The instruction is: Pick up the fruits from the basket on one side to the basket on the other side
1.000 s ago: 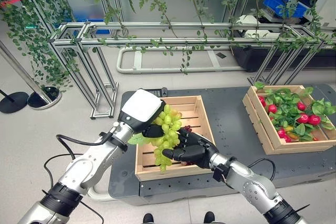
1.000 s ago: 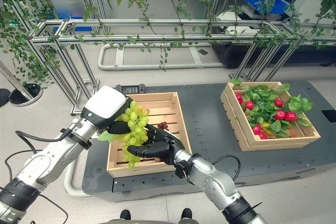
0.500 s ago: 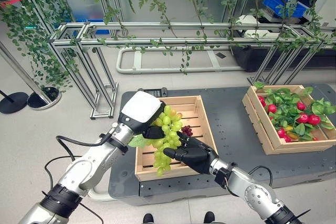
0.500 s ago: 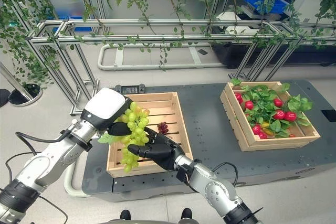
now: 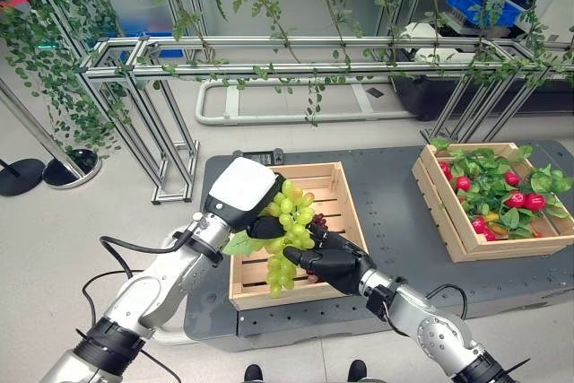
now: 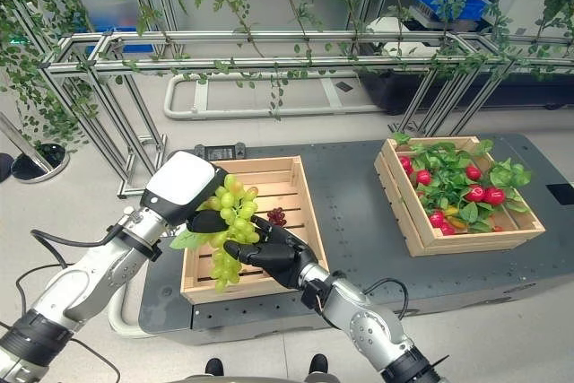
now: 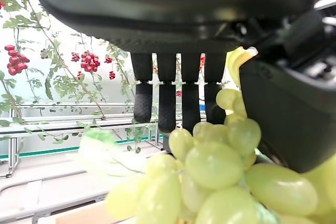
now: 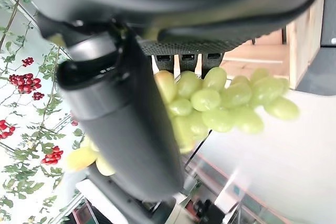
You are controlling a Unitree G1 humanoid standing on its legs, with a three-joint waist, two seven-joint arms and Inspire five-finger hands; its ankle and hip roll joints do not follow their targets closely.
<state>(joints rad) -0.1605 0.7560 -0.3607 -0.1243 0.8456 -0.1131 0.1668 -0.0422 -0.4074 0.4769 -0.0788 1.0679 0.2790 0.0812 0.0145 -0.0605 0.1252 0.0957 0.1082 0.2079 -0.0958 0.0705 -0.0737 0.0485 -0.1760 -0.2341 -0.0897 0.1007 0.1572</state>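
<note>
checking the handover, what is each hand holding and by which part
The left hand pinches the bunch of green grapes at its top, near the stem. The right hand cups the bunch's side lower down, fingers against the grapes; whether it grips cannot be told.

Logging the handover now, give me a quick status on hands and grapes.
Left hand pinching green grape bunch above near crate. Right hand curled against bunch. Far crate holds red fruit and leaves. Nothing between crates.
</note>
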